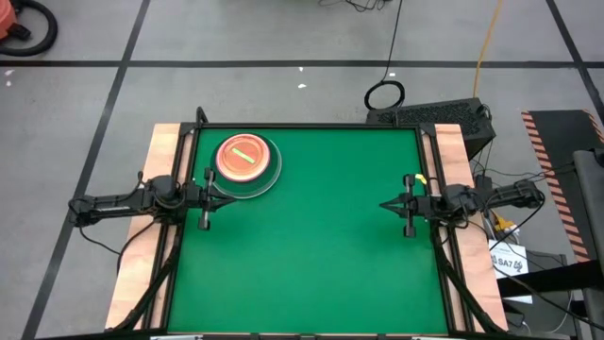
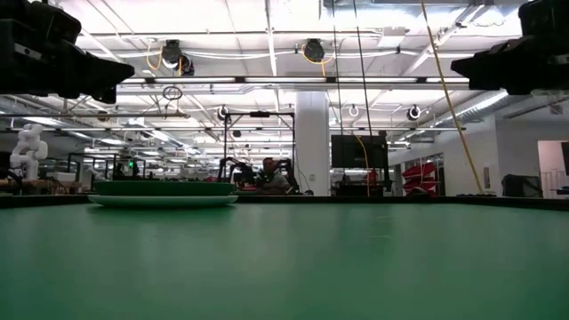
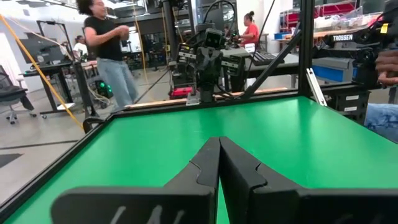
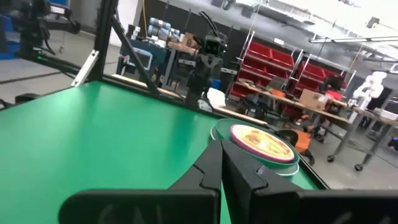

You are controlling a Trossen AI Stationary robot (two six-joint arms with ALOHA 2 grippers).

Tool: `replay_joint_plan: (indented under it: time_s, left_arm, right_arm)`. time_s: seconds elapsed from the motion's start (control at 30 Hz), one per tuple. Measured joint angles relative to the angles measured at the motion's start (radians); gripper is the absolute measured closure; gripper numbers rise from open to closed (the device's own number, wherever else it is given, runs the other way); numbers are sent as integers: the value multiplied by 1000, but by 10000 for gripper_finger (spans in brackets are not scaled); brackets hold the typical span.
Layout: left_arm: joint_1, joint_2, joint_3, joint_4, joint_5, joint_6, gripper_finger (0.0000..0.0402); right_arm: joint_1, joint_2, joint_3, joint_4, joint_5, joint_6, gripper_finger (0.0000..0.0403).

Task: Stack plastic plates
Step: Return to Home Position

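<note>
One stack of plastic plates (image 1: 247,162) rests on the green table top (image 1: 311,255), at the far left. Its top plate is a small see-through amber one with a green stripe (image 1: 242,157), and a wider pale plate (image 1: 271,175) shows under it. In the low view a dark-green plate (image 2: 163,188) lies on a pale one. The right wrist view shows the stack (image 4: 261,142) too. My left gripper (image 1: 232,197) is shut and points level, just on the near side of the stack, clear of it. My right gripper (image 1: 383,204) is shut at the table's right side, holding nothing.
Wooden strips (image 1: 162,170) and a black frame (image 1: 311,127) border the table. The green top is bare apart from the stack. People stand and sit in the room beyond the table (image 3: 109,50).
</note>
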Motion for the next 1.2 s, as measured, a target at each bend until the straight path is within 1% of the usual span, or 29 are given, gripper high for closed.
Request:
replay_joint_plan:
  time_s: [0.03, 0.23, 0.37, 0.5, 0.9, 1.2]
  left_arm:
    - [0, 0, 0, 0, 0, 0, 387]
    - [0, 0, 0, 0, 0, 0, 387]
    - [0, 0, 0, 0, 0, 0, 387]
    - [0, 0, 0, 0, 0, 0, 387]
    - [0, 0, 0, 0, 0, 0, 387]
    - [0, 0, 0, 0, 0, 0, 387]
  right_arm:
    - [-5, 1, 0, -6, -5, 0, 403]
    - [-63, 1, 0, -29, -113, 15, 403]
    - [-97, 2, 0, -46, -200, 16, 403]
    - [-106, 2, 0, -53, -196, -33, 403]
    - [-105, 2, 1, -1, -182, -26, 403]
    - [-105, 2, 1, 1, -182, -26, 403]
